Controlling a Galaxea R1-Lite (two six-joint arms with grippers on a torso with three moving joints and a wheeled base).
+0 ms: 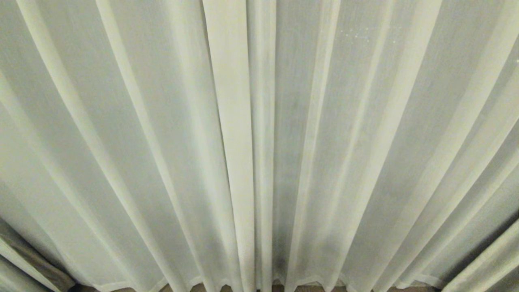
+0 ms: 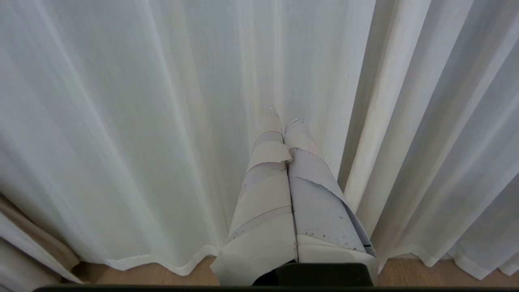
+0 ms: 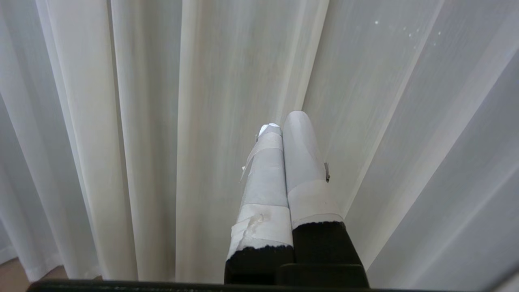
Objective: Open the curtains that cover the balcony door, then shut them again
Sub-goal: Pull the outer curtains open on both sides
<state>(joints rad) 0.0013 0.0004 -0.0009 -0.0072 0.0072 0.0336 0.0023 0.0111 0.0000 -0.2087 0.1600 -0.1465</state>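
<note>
Head view | curtains (image 1: 259,146) drawn shut | sheer cream pleats

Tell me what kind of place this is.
Probably a room in a home, at a window or door: floor-length cream curtains hang in pleats, fully drawn, their hems just above a wood-look floor.

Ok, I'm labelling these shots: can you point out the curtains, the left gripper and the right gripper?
curtains (image 1: 229,121): head view, on the bright centre pleat.
left gripper (image 2: 284,117): left wrist view, between its taped fingertips.
right gripper (image 3: 283,123): right wrist view, between its taped fingertips.
</note>
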